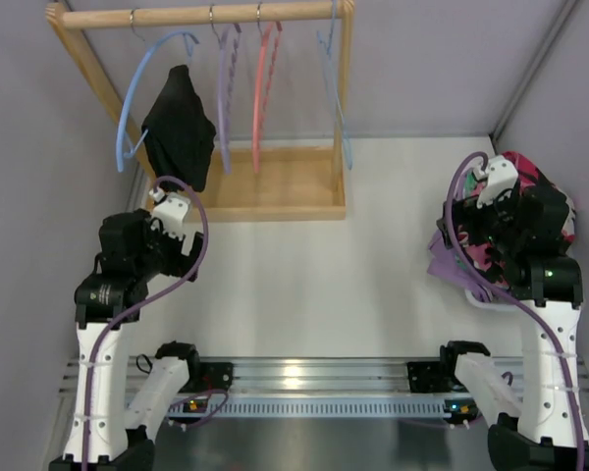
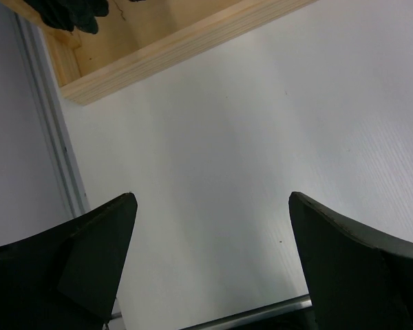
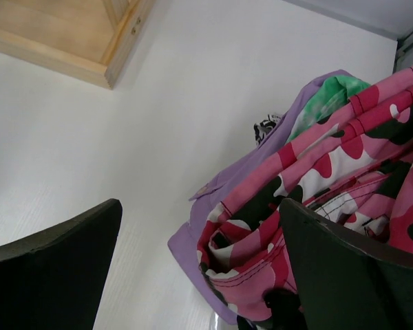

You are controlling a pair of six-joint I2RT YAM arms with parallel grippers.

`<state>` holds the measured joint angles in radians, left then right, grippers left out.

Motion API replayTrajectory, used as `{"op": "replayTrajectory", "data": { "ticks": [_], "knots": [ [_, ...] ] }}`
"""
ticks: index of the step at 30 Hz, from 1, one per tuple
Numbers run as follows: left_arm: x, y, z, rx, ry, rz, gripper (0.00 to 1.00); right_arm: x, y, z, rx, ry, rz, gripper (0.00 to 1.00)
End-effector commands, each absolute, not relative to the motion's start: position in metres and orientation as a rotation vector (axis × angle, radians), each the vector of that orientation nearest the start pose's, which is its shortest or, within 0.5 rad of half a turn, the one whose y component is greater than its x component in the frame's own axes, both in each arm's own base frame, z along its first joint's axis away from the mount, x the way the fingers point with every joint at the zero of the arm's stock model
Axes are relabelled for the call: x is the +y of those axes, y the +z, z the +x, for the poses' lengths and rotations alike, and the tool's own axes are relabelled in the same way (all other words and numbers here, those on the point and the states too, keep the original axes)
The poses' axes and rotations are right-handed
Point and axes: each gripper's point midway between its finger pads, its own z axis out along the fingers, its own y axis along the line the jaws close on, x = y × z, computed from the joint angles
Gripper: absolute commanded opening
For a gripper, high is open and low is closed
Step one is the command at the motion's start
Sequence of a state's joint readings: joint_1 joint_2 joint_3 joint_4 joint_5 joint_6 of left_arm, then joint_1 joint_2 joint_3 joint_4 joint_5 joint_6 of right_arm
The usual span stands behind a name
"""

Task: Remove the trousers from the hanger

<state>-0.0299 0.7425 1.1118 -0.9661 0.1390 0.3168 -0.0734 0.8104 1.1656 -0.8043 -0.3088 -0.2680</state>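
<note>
The black trousers (image 1: 181, 128) hang limp over the light blue hanger (image 1: 137, 93), which hooks on the wooden rail at the far left of the rack. A bit of the trousers (image 2: 69, 14) shows at the top left of the left wrist view. My left gripper (image 1: 167, 206) is open and empty, just in front of the rack base and below the trousers; in the left wrist view (image 2: 210, 227) only white table lies between its fingers. My right gripper (image 1: 491, 182) is open and empty over the clothes heap at the right; it shows wide apart in the right wrist view (image 3: 199, 234).
The wooden rack (image 1: 275, 196) stands at the back left, carrying a purple hanger (image 1: 226, 88), a red hanger (image 1: 265, 88) and a thin pale blue hanger (image 1: 332, 88). A pink, black and white patterned clothes heap (image 3: 330, 179) on purple cloth lies at the right. Walls close both sides.
</note>
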Motion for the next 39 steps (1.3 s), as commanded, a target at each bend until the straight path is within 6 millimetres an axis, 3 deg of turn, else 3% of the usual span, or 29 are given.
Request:
{"op": "replayTrajectory", "data": {
  "ticks": [1, 2, 5, 6, 8, 9, 11, 12, 14, 15, 16, 18, 20, 21, 22, 23, 25, 28, 32, 34, 39],
  "knots": [
    [-0.039, 0.284, 0.212, 2.056, -0.103, 0.539, 0.99, 0.03, 0.308, 0.251, 1.938, 0.109, -0.403, 0.99],
    [-0.045, 0.303, 0.212, 2.011, -0.126, 0.568, 0.99, 0.029, 0.306, 0.251, 1.943, 0.111, -0.403, 0.99],
    [-0.069, 0.33, 0.211, 1.957, -0.274, 0.625, 0.99, 0.03, 0.305, 0.252, 1.95, 0.118, -0.404, 0.99],
    [-0.075, 0.354, 0.21, 1.898, -0.304, 0.627, 0.99, 0.03, 0.305, 0.252, 1.95, 0.118, -0.404, 0.99],
    [-0.089, 0.376, 0.215, 1.857, -0.393, 0.649, 0.99, 0.029, 0.304, 0.253, 1.957, 0.113, -0.405, 0.99],
    [-0.094, 0.404, 0.213, 1.797, -0.412, 0.64, 0.99, 0.029, 0.303, 0.253, 1.961, 0.112, -0.404, 0.99],
    [-0.105, 0.419, 0.225, 1.798, -0.504, 0.622, 0.99, 0.029, 0.302, 0.254, 1.967, 0.117, -0.404, 0.99],
    [-0.106, 0.447, 0.227, 1.741, -0.503, 0.612, 0.98, 0.029, 0.301, 0.255, 1.97, 0.119, -0.406, 1.0],
    [-0.109, 0.473, 0.235, 1.725, -0.545, 0.546, 0.97, 0.03, 0.298, 0.257, 1.984, 0.126, -0.403, 0.99],
    [-0.11, 0.477, 0.253, 1.74, -0.562, 0.511, 0.96, 0.03, 0.298, 0.258, 1.983, 0.131, -0.406, 0.99],
    [-0.109, 0.51, 0.253, 1.645, -0.54, 0.496, 0.97, 0.03, 0.295, 0.26, 1.994, 0.133, -0.403, 0.99],
    [-0.106, 0.527, 0.274, 1.626, -0.555, 0.395, 0.98, 0.03, 0.295, 0.262, 1.997, 0.137, -0.403, 0.99],
    [-0.098, 0.559, 0.287, 1.542, -0.521, 0.309, 0.99, 0.03, 0.294, 0.265, 2.003, 0.137, -0.402, 0.99],
    [-0.097, 0.561, 0.301, 1.549, -0.541, 0.257, 0.98, 0.03, 0.295, 0.266, 2.001, 0.139, -0.399, 0.99],
    [-0.092, 0.568, 0.308, 1.538, -0.526, 0.211, 0.98, 0.03, 0.296, 0.267, 2.0, 0.14, -0.398, 0.99],
    [-0.087, 0.587, 0.308, 1.484, -0.508, 0.179, 0.97, 0.03, 0.296, 0.267, 1.999, 0.138, -0.401, 0.99],
    [-0.066, 0.593, 0.327, 1.466, -0.435, 0.05, 0.97, 0.03, 0.295, 0.267, 2.004, 0.139, -0.405, 0.99],
    [-0.039, 0.608, 0.334, 1.403, -0.337, -0.07, 0.97, 0.029, 0.292, 0.268, 2.015, 0.136, -0.413, 0.99],
    [-0.004, 0.612, 0.337, 1.366, -0.214, -0.199, 0.97, 0.03, 0.292, 0.27, 2.016, 0.139, -0.416, 0.99],
    [0.02, 0.604, 0.343, 1.37, -0.121, -0.299, 0.96, 0.032, 0.292, 0.271, 2.017, 0.156, -0.413, 0.99],
    [0.047, 0.578, 0.359, 1.442, -0.018, -0.356, 0.94, 0.034, 0.292, 0.272, 2.014, 0.168, -0.413, 0.99]
  ]
}}
